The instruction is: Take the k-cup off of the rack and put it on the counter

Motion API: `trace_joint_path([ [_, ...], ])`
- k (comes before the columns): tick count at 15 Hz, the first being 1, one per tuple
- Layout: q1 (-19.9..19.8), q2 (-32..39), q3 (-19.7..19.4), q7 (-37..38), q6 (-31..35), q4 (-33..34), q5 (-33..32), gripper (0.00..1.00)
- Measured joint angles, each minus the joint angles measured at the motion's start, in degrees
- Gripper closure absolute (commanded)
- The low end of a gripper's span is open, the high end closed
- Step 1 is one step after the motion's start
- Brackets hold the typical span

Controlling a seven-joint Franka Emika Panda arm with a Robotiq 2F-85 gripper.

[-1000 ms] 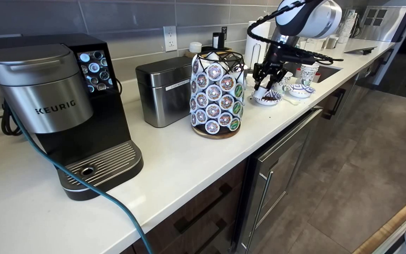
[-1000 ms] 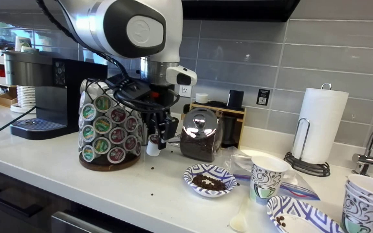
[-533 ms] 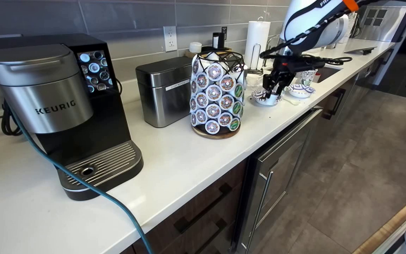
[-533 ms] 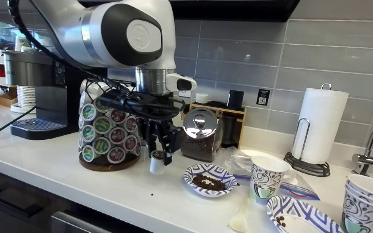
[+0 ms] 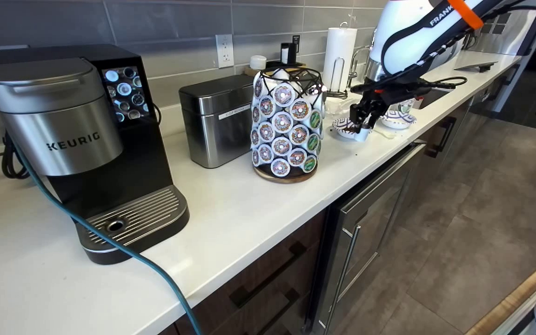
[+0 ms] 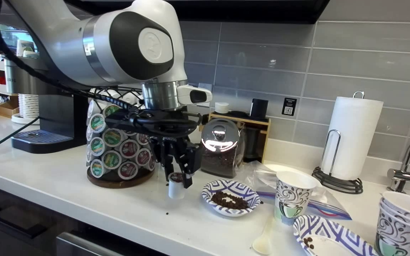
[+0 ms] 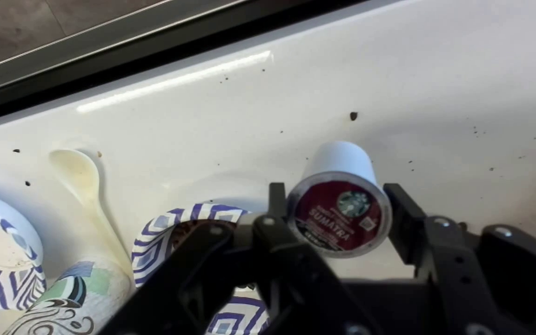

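The rack (image 5: 286,174), a dark-wire carousel full of pods, stands on the white counter (image 5: 221,204); the rack also shows in an exterior view (image 6: 114,183), partly behind my arm. My gripper (image 6: 178,179) is shut on a white k-cup (image 6: 176,190), lid up, beside the rack and low over the counter. I cannot tell whether its base touches the counter. In the wrist view the k-cup (image 7: 340,216), with a dark red Sumatra lid, sits between the gripper's fingertips (image 7: 335,204), over the counter (image 7: 203,116).
A patterned bowl (image 6: 208,204) of dark beans is close beside the k-cup. A spoon (image 6: 263,241), a paper cup (image 6: 292,195), a plastic bag (image 6: 327,204) and a bean jar (image 6: 217,156) stand around it. The coffee maker (image 5: 58,125) and steel box (image 5: 221,125) are near the rack.
My gripper has moved away from the rack, toward the counter's front edge and downward, carrying the k-cup. The k-cup is still beside the rack, but a little lower over the counter.
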Motion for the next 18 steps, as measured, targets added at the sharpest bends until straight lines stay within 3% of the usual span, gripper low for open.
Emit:
trace_joint_path([
  [1, 0.01, 0.00, 0.00, 0.11, 0.00, 0.00, -0.06, 0.71],
  [18, -0.11, 5.06, -1.42, 0.70, 2.72, 0.14, -2.41, 0.71],
])
